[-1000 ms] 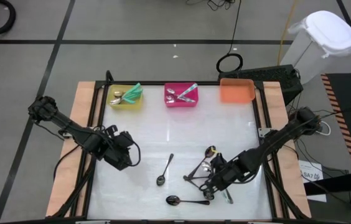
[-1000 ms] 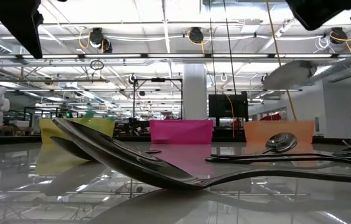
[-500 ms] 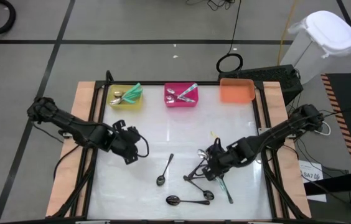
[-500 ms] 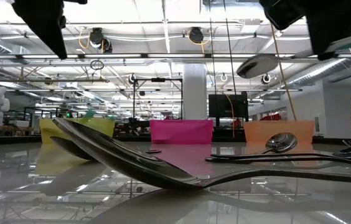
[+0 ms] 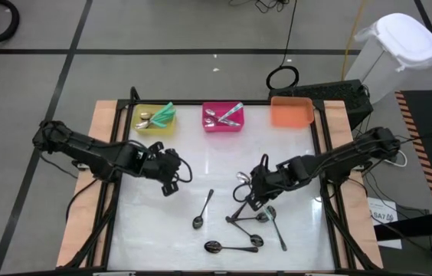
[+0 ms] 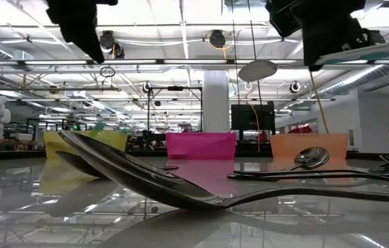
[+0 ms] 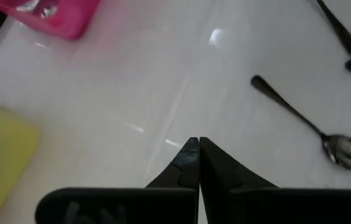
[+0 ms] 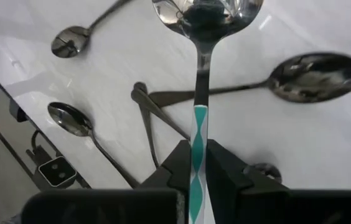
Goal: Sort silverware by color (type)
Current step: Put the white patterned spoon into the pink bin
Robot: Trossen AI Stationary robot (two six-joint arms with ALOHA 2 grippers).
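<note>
Sorting partly done, with several spoons binned.
Right gripper (image 8: 195, 163) pinching teal-handled spoon (image 8: 199, 74) above centre; left gripper (image 7: 195, 163) pressed together, empty; perhaps six dark spoons (image 5: 203, 208) left toward 5 o'clock.

Grey floor (image 5: 40, 77) crossed by black tape lines, white lidded bin (image 5: 396, 54), ceiling strip lights (image 6: 181, 27).

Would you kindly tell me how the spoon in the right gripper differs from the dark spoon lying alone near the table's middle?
The teal-handled spoon is lifted off the table, clamped in the right gripper; the dark spoon lies flat, untouched. The held one has a shiny silver bowl and a teal-patterned handle; the lying one is dark all over. Both are small spoons not yet in a bin.
</note>
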